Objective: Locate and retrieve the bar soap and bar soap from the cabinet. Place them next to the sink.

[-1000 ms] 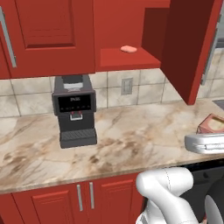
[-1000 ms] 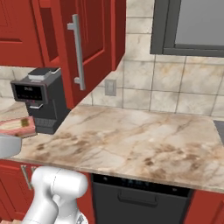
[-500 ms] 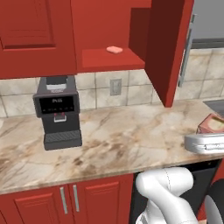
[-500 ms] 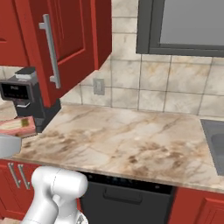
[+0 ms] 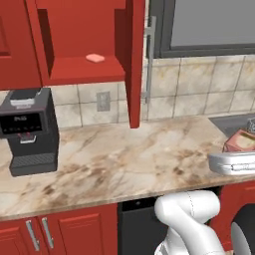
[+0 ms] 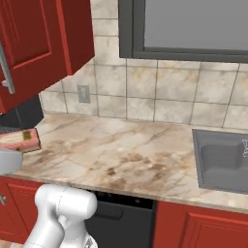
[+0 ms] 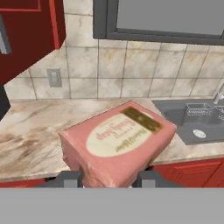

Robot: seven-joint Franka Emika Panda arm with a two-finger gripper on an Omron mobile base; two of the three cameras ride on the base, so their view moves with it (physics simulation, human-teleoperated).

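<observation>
Soap first: left base view shows the salmon-pink bar soap (image 5: 95, 58) lying on the shelf of the open red cabinet (image 5: 84, 69), coffee machine (image 5: 27, 130) below-left. Right base view shows the grey sink (image 6: 220, 162) set in the counter (image 6: 121, 160). Hand view: gripper (image 7: 107, 178) clamped on the boxy soap block (image 7: 116, 146) (pale oval label up), above the counter, sink off to its right.

The cabinet (image 5: 84, 69) is showing plain red inside and out, with a salmon-pink bar soap (image 5: 95, 58) on its shelf. The boxed soap (image 7: 118, 146) is showing pink with a pale oval label and a brown band. The surface (image 6: 121, 155) is showing beige marble with brown veining. The sink (image 6: 225, 162) is looking grey, the coffee machine (image 5: 27, 130) black.
</observation>
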